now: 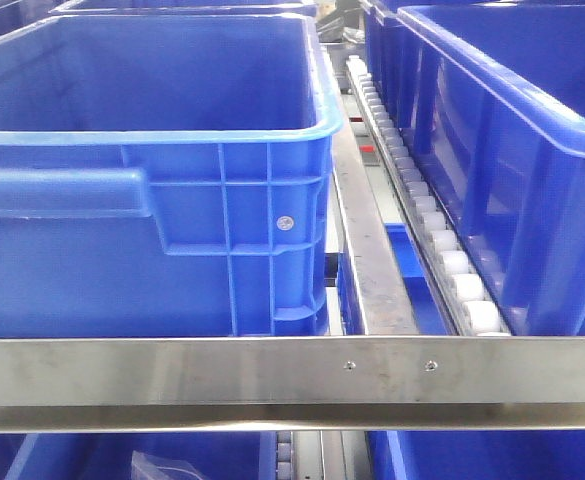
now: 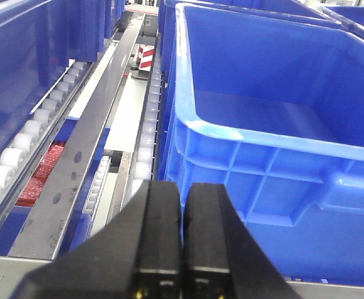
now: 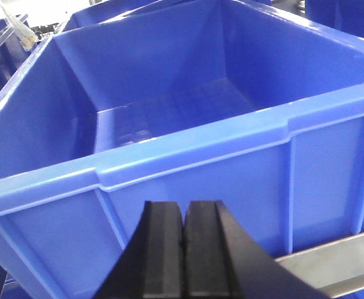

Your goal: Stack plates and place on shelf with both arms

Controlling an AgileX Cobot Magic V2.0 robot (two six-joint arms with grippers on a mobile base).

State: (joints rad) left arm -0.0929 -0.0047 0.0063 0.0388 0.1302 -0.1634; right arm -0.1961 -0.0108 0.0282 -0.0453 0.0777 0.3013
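Left hand (image 2: 182,249) pressed closed, empty, facing blue bin (image 2: 262,124). Right hand (image 3: 185,255) likewise closed, empty, facing bin.

You face a large blue plastic crate (image 1: 142,170) behind a steel crossbar (image 1: 292,380); right of it, a white roller track (image 1: 422,215), then another blue plastic crate (image 1: 512,150).

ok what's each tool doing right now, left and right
Left tool: closed, black fingers together, holding nothing, in front of a large blue plastic crate.
Right tool: closed, holding nothing, facing another blue plastic crate.
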